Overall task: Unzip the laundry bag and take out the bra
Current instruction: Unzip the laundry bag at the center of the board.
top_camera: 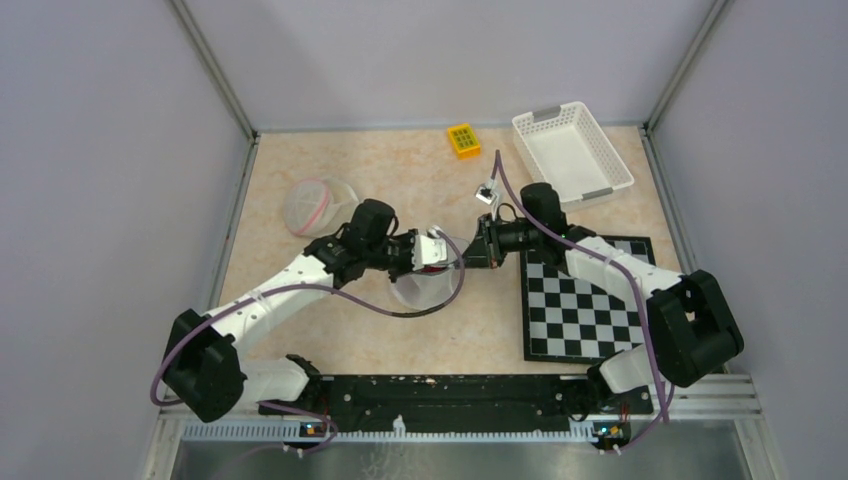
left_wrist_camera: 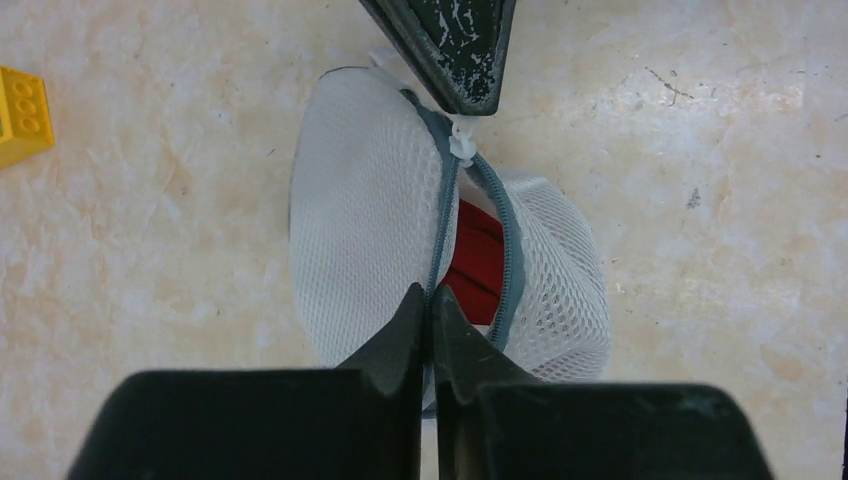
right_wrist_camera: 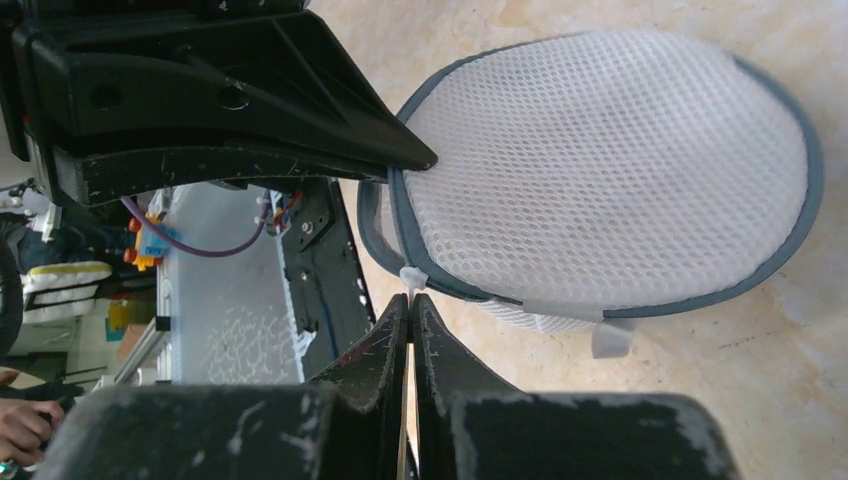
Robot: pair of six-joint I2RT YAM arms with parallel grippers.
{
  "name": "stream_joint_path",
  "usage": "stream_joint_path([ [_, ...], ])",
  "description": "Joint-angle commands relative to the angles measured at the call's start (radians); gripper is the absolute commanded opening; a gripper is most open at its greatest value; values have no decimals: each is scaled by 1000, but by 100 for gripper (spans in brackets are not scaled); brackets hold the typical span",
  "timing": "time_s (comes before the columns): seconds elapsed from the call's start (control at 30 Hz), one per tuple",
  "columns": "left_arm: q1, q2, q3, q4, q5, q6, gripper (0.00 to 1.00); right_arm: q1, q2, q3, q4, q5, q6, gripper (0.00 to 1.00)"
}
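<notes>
Left wrist view: my left gripper (left_wrist_camera: 432, 312) has its two black wedge fingers almost together, just a hairline gap, nipping the grey zip tape at the near rim of the laundry bag (left_wrist_camera: 365, 230). The bag is a round, domed pouch of white honeycomb mesh, soft and puffy, edged in grey binding. Its zip is partly parted into a narrow almond-shaped slit, and through it shows the bra (left_wrist_camera: 478, 262), smooth red fabric, inside the bag. Across from me, my right gripper (right_wrist_camera: 411, 305) is fully closed, its scuffed black tips pinched on the little white plastic zip pull (right_wrist_camera: 411, 280) at the far end of that slit. In the top view the bag sits mid-table between both wrists on the beige marbled table (top_camera: 400, 170), just left of the black-and-white chequered mat (top_camera: 585, 300). Further back lie a yellow studded brick (top_camera: 463, 139) and a white slotted plastic basket (top_camera: 572, 155)
</notes>
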Motion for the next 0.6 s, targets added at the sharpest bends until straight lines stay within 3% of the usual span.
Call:
stream_joint_path([
  [0.0,-2,-28,-40,41,-87,26,1,-17,-23,34,4,9,-42,0],
  [0.37,26,-48,-89,64,-146,18,0,-100,-14,40,-137,44,-188,0],
  [0.57,28,-28,-79,88,-150,-4,0,-100,4,37,-88,23,-160,0],
])
